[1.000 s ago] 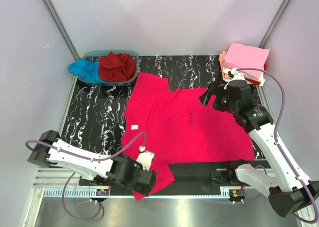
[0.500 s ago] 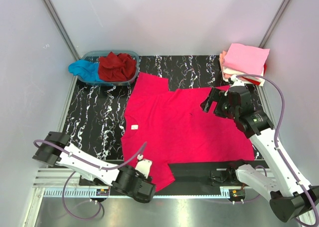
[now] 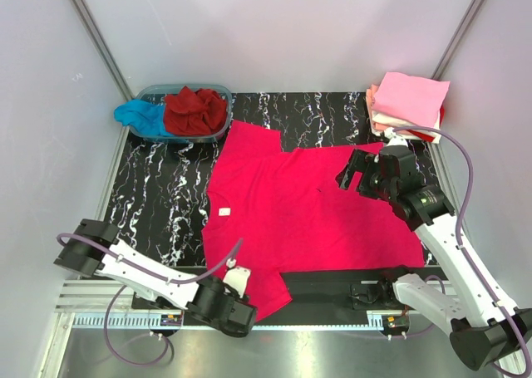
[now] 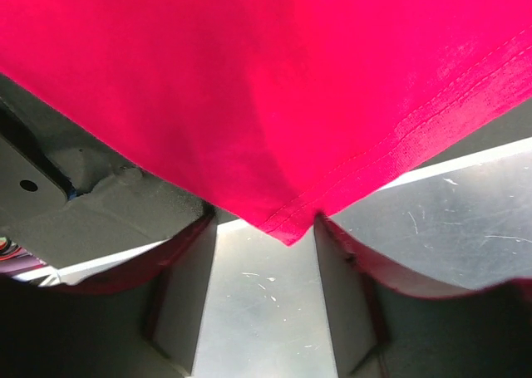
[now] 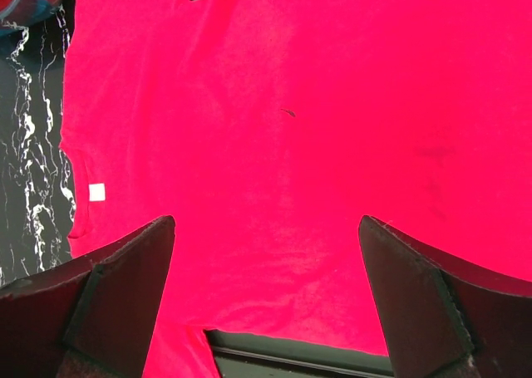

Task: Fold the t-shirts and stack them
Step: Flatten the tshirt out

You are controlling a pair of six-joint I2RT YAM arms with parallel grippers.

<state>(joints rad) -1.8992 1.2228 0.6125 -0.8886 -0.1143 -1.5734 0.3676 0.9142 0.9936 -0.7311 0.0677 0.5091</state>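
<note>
Folded t-shirts [image 3: 409, 100] sit upper right. The red t-shirt [image 3: 307, 212] lies unfolded, left claw [image 4: 264, 237] open round its corner, right claw [image 5: 266, 224] open.

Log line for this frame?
stage: red t-shirt spread out | left gripper: open, astride near sleeve corner | right gripper: open over shirt | folded stack: far right

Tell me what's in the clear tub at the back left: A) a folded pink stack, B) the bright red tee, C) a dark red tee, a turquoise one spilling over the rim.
C: the tub holds a crumpled dark red tee, and a turquoise tee hangs over its left rim.
</note>
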